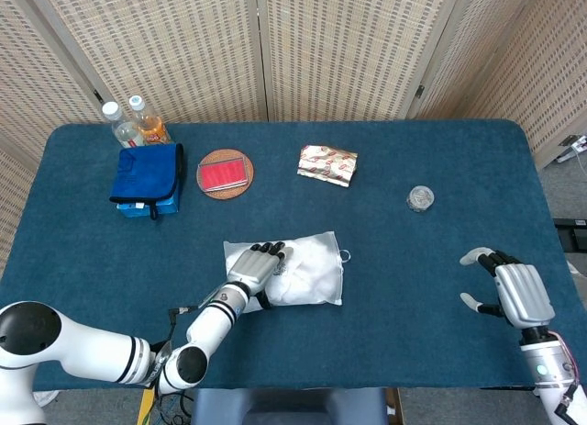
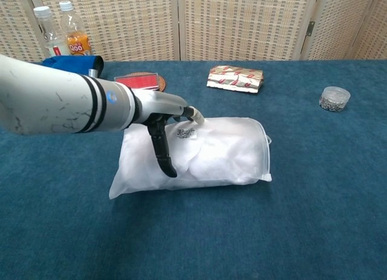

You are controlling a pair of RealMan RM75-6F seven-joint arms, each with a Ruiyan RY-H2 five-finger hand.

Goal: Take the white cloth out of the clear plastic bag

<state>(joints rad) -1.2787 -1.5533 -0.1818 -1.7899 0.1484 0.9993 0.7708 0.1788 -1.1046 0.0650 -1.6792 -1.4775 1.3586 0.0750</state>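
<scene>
Reaching down to grasp the bag [image 2: 199,153] on the bench [image 1: 413,287]: left hand [image 1: 255,264] spread, grasping nothing; right hand [image 1: 514,292] released, idle. Next: closing the left hand on the bag.

The table [image 1: 413,287] wears a matt, deep-blue cloth with a fine nap. On it the clear plastic bag [image 2: 242,165] looks thin and slightly glossy, creased, with soft white cloth [image 2: 217,153] showing milky through it. The left hand [image 2: 158,110] has a smooth silver-grey shell and black, matt fingers [image 2: 162,153]; its forearm is glossy white plastic with black bands. The right hand [image 1: 514,292] shows the same silver shell. Behind stand woven, rough-textured screen panels [image 1: 348,49]
</scene>
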